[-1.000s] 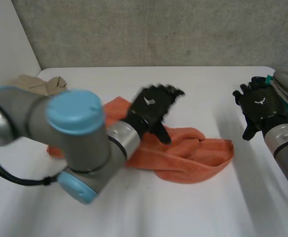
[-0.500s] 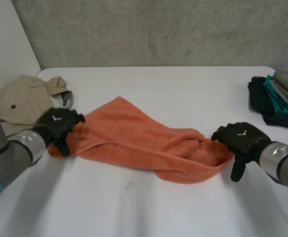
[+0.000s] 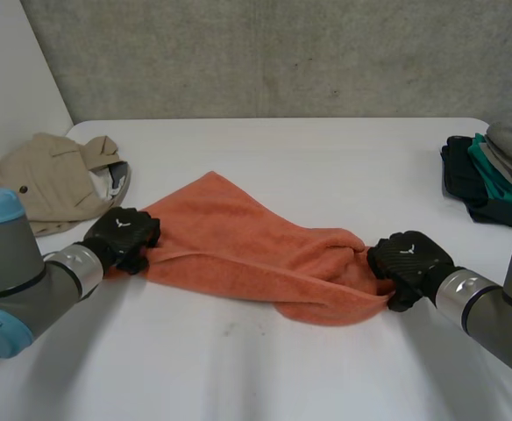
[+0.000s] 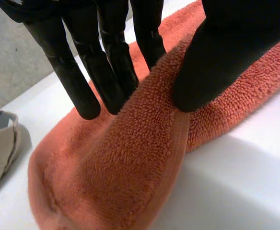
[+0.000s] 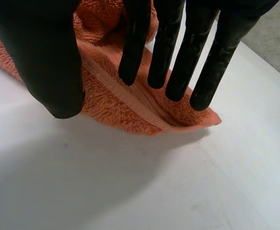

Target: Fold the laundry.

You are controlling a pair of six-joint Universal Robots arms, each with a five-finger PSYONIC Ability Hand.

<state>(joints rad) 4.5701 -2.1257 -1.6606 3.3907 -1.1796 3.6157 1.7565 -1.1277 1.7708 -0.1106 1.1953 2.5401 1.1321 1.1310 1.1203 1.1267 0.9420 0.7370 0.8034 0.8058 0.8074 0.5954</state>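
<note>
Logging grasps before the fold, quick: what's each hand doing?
Left hand: pinching the orange towel edge between thumb and fingers.
Right hand: open, straight fingers over the towel's other end.

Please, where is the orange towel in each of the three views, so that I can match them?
Head view: orange towel lies mid-table, between left hand and right hand.
Left wrist view: orange towel, its end folded up between thumb and fingers of left hand.
Right wrist view: orange towel, its corner under the fingertips of right hand.
Shared landmark: the white table under it.
</note>
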